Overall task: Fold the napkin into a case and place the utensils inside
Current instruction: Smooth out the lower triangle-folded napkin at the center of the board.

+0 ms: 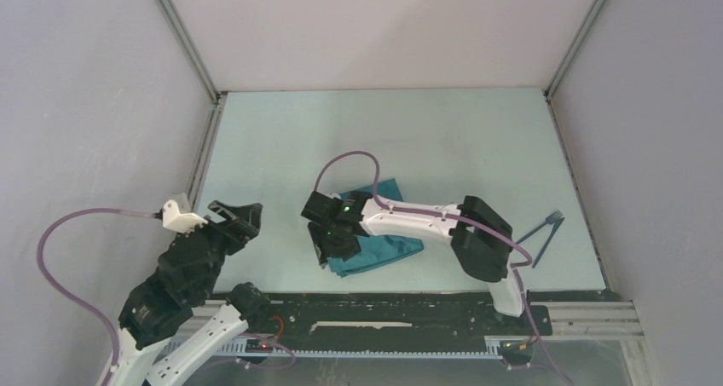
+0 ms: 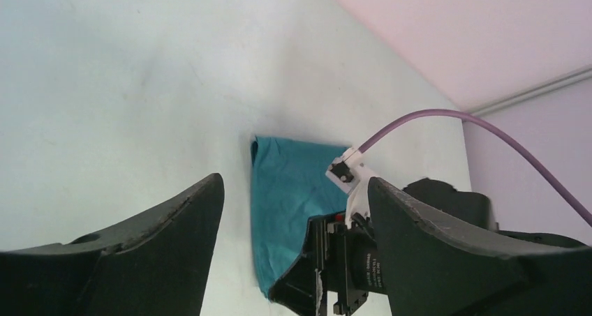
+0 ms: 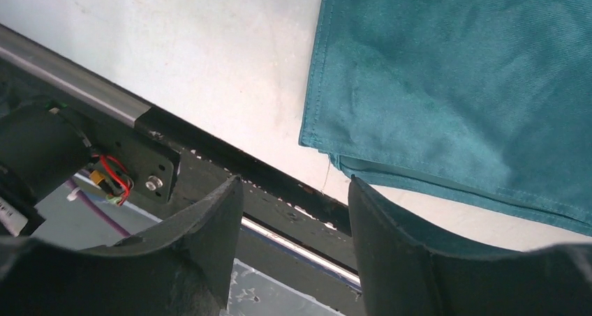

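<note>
The teal napkin lies folded in layers near the middle of the table's front. It also shows in the left wrist view and the right wrist view, where a lower layer's hem sticks out under the top one. My right gripper is open and empty over the napkin's near left corner, its jaws just off the cloth's edge. My left gripper is open and empty, left of the napkin and apart from it. The two dark utensils lie crossed at the far right.
The black front rail runs along the table's near edge, close to the napkin. Grey walls enclose the table on three sides. A purple cable arcs above the right wrist.
</note>
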Robot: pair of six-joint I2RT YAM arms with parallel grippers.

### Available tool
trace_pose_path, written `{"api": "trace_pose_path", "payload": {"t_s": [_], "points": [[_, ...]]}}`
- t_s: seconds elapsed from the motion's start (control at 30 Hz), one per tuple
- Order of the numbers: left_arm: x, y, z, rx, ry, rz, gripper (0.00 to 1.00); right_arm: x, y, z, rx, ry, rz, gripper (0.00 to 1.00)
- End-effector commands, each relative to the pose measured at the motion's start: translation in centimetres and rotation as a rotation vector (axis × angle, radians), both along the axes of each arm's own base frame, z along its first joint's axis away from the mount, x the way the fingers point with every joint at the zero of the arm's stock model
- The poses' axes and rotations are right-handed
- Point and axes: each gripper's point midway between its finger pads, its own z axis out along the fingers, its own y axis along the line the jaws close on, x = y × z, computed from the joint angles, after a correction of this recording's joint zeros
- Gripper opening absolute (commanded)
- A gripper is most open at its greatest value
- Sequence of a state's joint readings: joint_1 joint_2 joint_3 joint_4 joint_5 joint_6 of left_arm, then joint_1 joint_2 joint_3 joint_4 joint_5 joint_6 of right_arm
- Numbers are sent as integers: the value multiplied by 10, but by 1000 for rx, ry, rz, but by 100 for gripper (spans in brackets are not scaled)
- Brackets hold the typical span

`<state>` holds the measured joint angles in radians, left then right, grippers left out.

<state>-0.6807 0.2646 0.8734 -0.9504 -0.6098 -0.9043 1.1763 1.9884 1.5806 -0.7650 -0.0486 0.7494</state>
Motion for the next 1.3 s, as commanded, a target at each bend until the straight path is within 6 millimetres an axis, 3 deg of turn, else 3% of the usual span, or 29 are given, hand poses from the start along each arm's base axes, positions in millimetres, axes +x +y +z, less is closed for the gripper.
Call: {"api": "trace_pose_path", "payload": {"t_s": [0.0,0.27,0.5,0.87,1.07,1.27], "points": [[-6,29,9,122,-50,69,81,-4,-9,-3,-138,4,10,66],[-7,29,5,121,-60,58,81,-7,-4,-24,-215,42,43,69],[-7,27,5,130,-62,45,81,-4,-1,-36,-245,41,52,65],[-8,26,5,120,-68,35,80,4,-12,-63,-347,-16,53,60],[-9,27,6,121,-71,37,80,6,-28,-83,-445,-75,52,50],[-7,24,0,115,-54,35,80,15,-33,-86,-454,-152,46,27]]}}
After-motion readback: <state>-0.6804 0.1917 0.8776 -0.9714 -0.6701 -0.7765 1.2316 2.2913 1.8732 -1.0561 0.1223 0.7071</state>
